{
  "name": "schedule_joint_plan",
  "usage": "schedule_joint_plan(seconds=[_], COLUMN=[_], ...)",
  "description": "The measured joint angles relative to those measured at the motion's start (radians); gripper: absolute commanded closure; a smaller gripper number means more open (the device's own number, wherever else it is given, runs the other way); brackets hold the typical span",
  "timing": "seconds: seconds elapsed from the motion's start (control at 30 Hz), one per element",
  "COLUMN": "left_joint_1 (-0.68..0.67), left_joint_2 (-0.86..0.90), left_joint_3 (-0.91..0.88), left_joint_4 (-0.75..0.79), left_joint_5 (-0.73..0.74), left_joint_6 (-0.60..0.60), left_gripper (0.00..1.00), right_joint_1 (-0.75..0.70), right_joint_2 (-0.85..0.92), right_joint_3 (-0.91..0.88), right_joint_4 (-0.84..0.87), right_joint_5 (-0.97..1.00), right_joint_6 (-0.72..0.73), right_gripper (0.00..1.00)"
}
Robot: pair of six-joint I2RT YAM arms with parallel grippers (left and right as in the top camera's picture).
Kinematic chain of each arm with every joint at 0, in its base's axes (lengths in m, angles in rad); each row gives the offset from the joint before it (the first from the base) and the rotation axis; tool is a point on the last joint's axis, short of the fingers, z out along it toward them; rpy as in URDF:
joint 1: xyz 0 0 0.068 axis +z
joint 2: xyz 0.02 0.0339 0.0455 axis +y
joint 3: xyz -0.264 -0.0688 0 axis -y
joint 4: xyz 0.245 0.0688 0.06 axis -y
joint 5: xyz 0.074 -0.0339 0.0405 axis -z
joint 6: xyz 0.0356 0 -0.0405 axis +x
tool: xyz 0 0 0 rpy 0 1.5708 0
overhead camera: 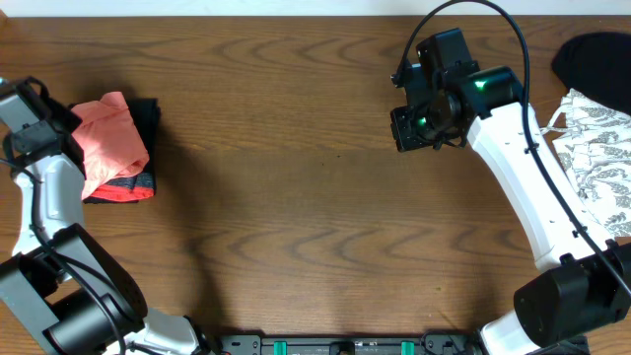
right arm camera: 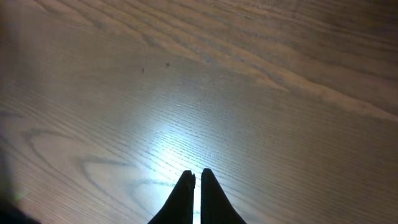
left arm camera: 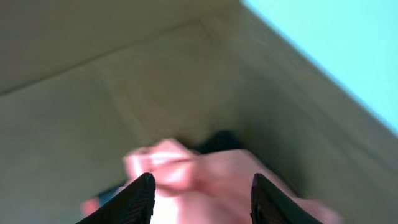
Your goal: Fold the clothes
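Note:
A folded salmon-pink garment [overhead camera: 110,143] lies at the table's left edge on top of a black garment with a red-grey band [overhead camera: 133,185]. My left gripper [overhead camera: 59,138] is in the air well above the pink garment's left side. In the blurred left wrist view its fingers [left arm camera: 202,196] are wide apart, with the pink cloth [left arm camera: 205,174] showing between and beyond them. My right gripper [overhead camera: 419,126] hovers over bare wood at the upper right of centre. Its fingers [right arm camera: 195,186] are shut and hold nothing.
A white garment with grey print [overhead camera: 596,163] lies at the right edge, and a plain black one [overhead camera: 592,57] lies above it at the top right corner. The wooden table [overhead camera: 296,197] is bare between the two piles.

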Motion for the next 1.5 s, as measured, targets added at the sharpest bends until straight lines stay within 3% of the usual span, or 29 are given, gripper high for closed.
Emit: schedule_joint_plan(seconds=[0.2, 0.43, 0.63, 0.93, 1.1, 1.27, 1.4, 1.5], left_joint_1=[-0.105, -0.176, -0.175, -0.175, -0.175, -0.175, -0.175, -0.169], left_joint_2=[0.05, 0.2, 0.327, 0.291, 0.116, -0.075, -0.075, -0.045], left_joint_3=[0.0, 0.0, 0.002, 0.024, 0.011, 0.015, 0.014, 0.011], left_joint_4=[0.096, 0.194, 0.136, 0.074, -0.089, -0.406, -0.563, -0.597], left_joint_5=[0.093, 0.1, 0.099, 0.119, 0.134, 0.121, 0.045, -0.037], left_joint_6=[0.034, 0.063, 0.076, 0.082, 0.082, 0.082, 0.077, 0.07], left_gripper=[0.49, 0.49, 0.49, 0.46, 0.44, 0.44, 0.44, 0.44], right_joint_1=[0.0, 0.0, 0.0, 0.0, 0.0, 0.0, 0.0, 0.0], right_joint_2=[0.0, 0.0, 0.0, 0.0, 0.0, 0.0, 0.0, 0.0], right_joint_3=[0.0, 0.0, 0.0, 0.0, 0.0, 0.0, 0.0, 0.0], right_joint_4=[-0.002, -0.009, -0.01, -0.012, -0.011, -0.013, -0.017, -0.027], right_joint_5=[0.001, 0.002, 0.002, 0.002, 0.005, 0.013, 0.02, 0.024], right_joint_6=[0.0, 0.0, 0.0, 0.0, 0.0, 0.0, 0.0, 0.0], right_gripper=[0.95, 0.95, 0.95, 0.95, 0.95, 0.95, 0.95, 0.95])
